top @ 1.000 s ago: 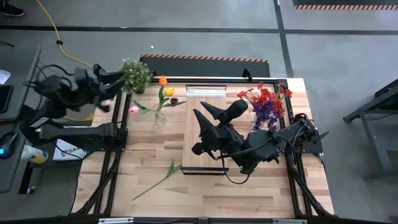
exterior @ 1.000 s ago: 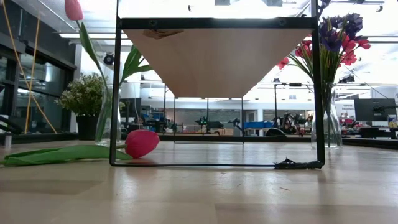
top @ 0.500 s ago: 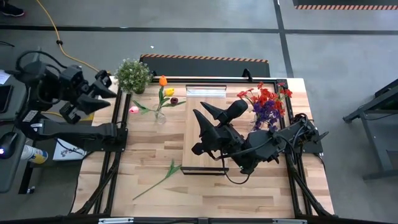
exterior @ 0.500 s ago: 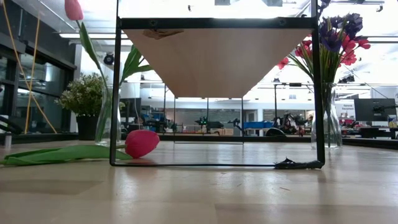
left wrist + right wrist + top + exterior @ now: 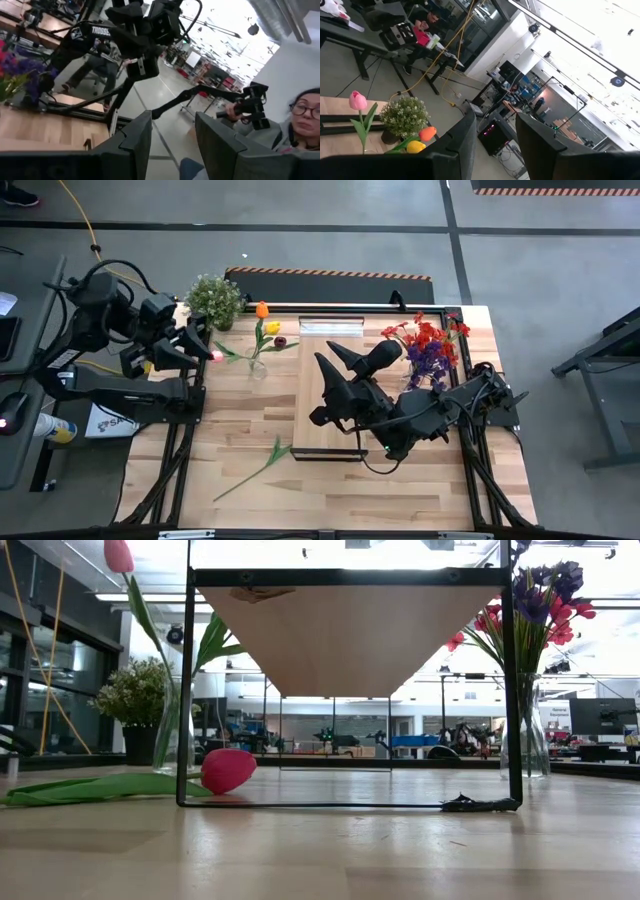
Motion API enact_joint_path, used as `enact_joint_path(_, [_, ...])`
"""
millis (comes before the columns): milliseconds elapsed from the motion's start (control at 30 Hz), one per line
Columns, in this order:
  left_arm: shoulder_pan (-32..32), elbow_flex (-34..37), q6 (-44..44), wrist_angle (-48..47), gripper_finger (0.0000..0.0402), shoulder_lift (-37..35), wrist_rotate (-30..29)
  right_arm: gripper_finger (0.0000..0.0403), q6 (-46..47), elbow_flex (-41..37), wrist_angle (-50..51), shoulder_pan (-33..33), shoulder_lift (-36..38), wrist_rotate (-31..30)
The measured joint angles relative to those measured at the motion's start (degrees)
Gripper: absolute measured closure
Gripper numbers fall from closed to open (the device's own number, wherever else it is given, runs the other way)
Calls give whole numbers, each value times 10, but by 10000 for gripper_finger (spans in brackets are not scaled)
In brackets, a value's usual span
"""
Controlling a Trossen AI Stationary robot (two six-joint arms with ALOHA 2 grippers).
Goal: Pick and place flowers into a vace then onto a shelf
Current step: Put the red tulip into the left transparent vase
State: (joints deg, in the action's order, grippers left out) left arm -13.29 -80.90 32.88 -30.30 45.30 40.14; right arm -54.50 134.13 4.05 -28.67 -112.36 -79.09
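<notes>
Overhead, both grippers — left [image 5: 205,340], right [image 5: 328,375] — gape empty; low view misses them.

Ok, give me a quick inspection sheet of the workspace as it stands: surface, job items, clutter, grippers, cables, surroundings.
Surface: plank table, mostly bare near the front.
Job's things: shelf at centre; small glass vase with tulips; red and purple bouquet in a vase at the right; one loose flower lying near the front; pink tulip head at the left edge.
Clutter: potted plant at the back left corner.
Grippers: left gripper at the table's left edge, open, empty; right gripper over the shelf, open, empty.
Cables: yellow cable on the floor.
Surroundings: a person beyond the table.
</notes>
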Motion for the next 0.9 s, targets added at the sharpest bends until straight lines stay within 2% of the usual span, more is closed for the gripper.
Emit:
enact_joint_path(100, [25,0,4,8,218,8,-5,273,0,0,0,0,0,0])
enact_joint_path(233, [91,-1,4,43,218,27,-38,273,0,0,0,0,0,0])
enact_joint_path(433, [223,-61,-37,42,218,95,-131,273,-25,0,0,0,0,0])
enact_joint_path(533, [289,-129,-79,-37,218,141,-208,273,-26,0,0,0,0,-1])
enact_joint_path(667, [372,-226,-97,-175,219,207,-361,273,-45,0,0,0,0,-1])
enact_joint_path(800, [447,-298,-51,-296,219,264,-496,273,-51,0,0,0,0,-10])
enact_joint_path(900, [494,-327,24,-377,219,294,-570,273,-60,0,0,0,0,-16])
